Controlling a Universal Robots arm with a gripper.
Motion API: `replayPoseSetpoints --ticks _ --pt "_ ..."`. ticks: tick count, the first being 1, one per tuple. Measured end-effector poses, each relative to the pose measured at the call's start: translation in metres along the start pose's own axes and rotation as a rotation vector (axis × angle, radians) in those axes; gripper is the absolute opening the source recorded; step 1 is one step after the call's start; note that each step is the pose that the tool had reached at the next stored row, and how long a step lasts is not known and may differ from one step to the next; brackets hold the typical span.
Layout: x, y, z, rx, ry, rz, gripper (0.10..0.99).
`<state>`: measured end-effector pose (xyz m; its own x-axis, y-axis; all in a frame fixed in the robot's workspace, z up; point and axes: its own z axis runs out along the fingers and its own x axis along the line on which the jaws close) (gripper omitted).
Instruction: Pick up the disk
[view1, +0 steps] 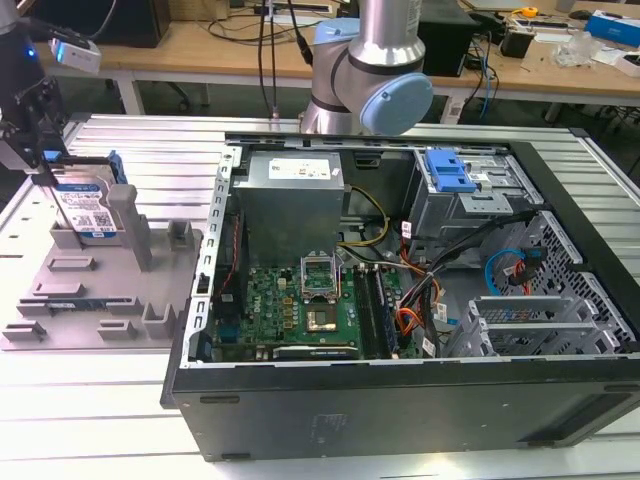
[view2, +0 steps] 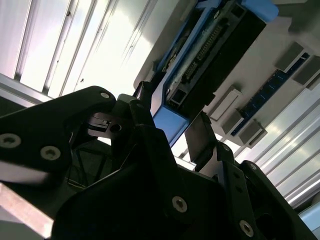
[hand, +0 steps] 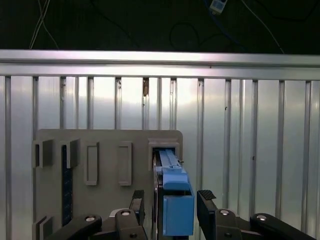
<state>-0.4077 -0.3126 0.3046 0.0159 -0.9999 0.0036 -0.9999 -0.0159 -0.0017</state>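
Pincer (hand: 171, 195) spread, one finger (hand: 206, 201) on each flat side of the disk (hand: 176, 212). The first wrist view shows thin gaps on both sides, so no clamp on it. The disk stands on edge, upright, in a slot of the grey fixture tray (view1: 72, 300), at the tray's far corner on the exterior view's left. Its blue-and-white label faces the camera there. The blue side rail is uppermost and sits right between the fingertips in both wrist views. In the second wrist view the disk's connector end and dark underside run away from the pincer, with the blue rail end level with the finger pads.

The tray lies flat on the ribbed aluminium bench (view1: 95, 410); other slots and posts on it hold a narrow blue-edged board or are bare. Open black computer case (view1: 400, 400) just beside the tray, on the exterior view's right, with its motherboard, cables and power supply exposed. Blue drive-bay bracket (view1: 447, 170) in the case's far corner, well apart from the disk. Robot arm (view1: 375, 60) base joint rises behind the case. Wooden tables with clutter at the back.
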Motion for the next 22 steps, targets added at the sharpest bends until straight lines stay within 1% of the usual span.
replayPoseSetpoints --ticks 3,12,18,19,20,22 --pt "-0.0020 0.0001 0.0019 0.000 -0.0001 0.000 0.541" --pt "-0.0014 0.0019 0.0079 0.000 0.0001 0.000 0.541" --pt "-0.0011 0.0019 0.0088 0.000 0.0000 0.000 0.541" --pt "-0.0011 0.0019 0.0088 0.000 -0.0001 0.000 0.525" --pt "-0.0011 0.0020 0.0088 0.000 0.0000 0.000 0.463" --pt "-0.0011 0.0019 0.0088 -0.001 0.0000 0.000 0.463"
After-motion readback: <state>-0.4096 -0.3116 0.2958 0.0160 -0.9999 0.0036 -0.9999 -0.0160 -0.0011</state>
